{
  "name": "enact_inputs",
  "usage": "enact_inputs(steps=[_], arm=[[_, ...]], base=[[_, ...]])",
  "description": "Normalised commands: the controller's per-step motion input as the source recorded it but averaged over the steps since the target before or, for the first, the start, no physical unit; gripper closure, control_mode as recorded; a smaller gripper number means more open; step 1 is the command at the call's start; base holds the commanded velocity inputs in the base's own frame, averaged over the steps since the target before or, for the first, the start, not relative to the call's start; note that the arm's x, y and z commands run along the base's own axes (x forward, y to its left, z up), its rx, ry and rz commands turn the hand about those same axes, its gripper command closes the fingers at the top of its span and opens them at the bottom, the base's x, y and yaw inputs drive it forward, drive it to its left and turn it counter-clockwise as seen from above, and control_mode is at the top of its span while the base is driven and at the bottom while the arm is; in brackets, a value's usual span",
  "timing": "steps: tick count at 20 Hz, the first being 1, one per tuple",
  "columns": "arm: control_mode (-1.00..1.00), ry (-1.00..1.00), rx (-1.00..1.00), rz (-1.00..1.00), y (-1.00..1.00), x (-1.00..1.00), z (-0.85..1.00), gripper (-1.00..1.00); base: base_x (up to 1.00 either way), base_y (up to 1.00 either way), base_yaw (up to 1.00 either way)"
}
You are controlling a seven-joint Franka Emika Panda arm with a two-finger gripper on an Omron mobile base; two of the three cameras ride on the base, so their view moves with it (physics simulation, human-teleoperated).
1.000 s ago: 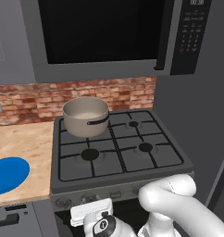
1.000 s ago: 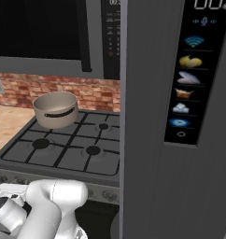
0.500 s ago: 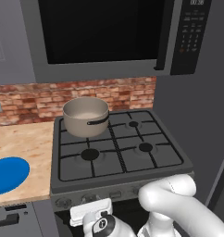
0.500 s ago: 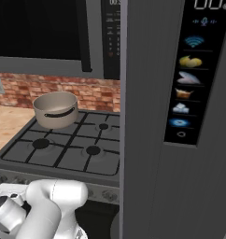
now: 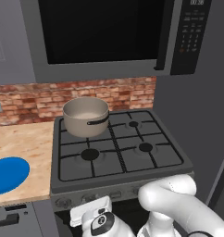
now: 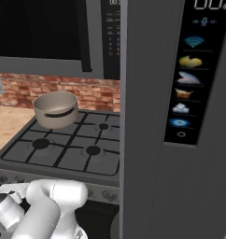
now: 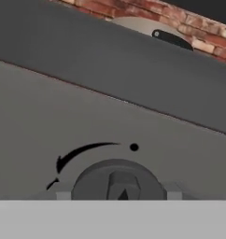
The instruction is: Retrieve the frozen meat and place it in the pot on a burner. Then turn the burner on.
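Pot (image 5: 86, 115) sits on the back-left burner of the stove (image 5: 118, 148), dark side handle facing the front, a bit toward the right. Looks like stiff metal, probably fairly hefty, so I'd grab that handle or the rim. Can't make out the meat inside from here. Hand view is right up against a stove knob (image 7: 117, 179), ridge pointing roughly up toward the dot mark. End effector is down at the control panel, can't tell how wide it's set. Blue plate (image 5: 7, 175) sits on the counter.
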Motion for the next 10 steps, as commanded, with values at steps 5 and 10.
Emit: enact_inputs(steps=[5, 10], arm=[[-1.0, 0.0, -0.22, 0.0, 0.0, 0.0, -0.02, 1.0], [-1.0, 0.0, -0.24, 0.0, 0.0, 0.0, -0.1, 1.0]], base=[[0.0, 0.0, 0.0], [0.0, 0.0, 0.0]])
